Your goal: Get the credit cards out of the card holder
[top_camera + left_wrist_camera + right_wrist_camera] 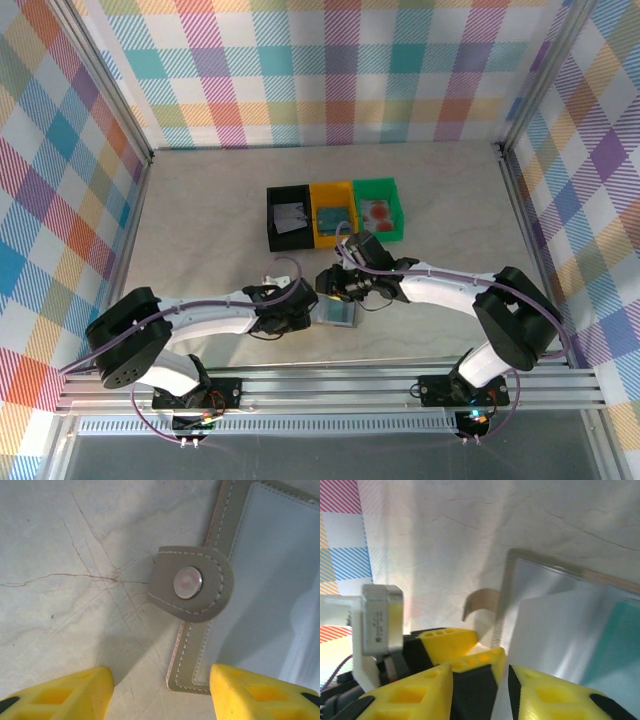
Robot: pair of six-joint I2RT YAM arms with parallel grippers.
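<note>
The grey card holder (pixel 341 314) lies open on the table between both grippers. In the left wrist view its snap tab (pixel 189 583) and stitched edge (pixel 200 645) show. My left gripper (pixel 161 680) is open and straddles the holder's near corner, one finger over the bare table, the other over the pale panel. My right gripper (pixel 480 672) is open at the holder's far side. A whitish-grey card (pixel 550 630) lies flat in the holder, its edge running down along the right finger (pixel 555 695). A teal card (pixel 615 635) shows in the holder.
Three small trays stand in a row behind the holder: black (pixel 272 222) with a whitish card, yellow (pixel 330 190) with a teal card, green (pixel 378 185) with a reddish card. Checked walls enclose the table. The left gripper's fingers (pixel 451 639) crowd the right gripper.
</note>
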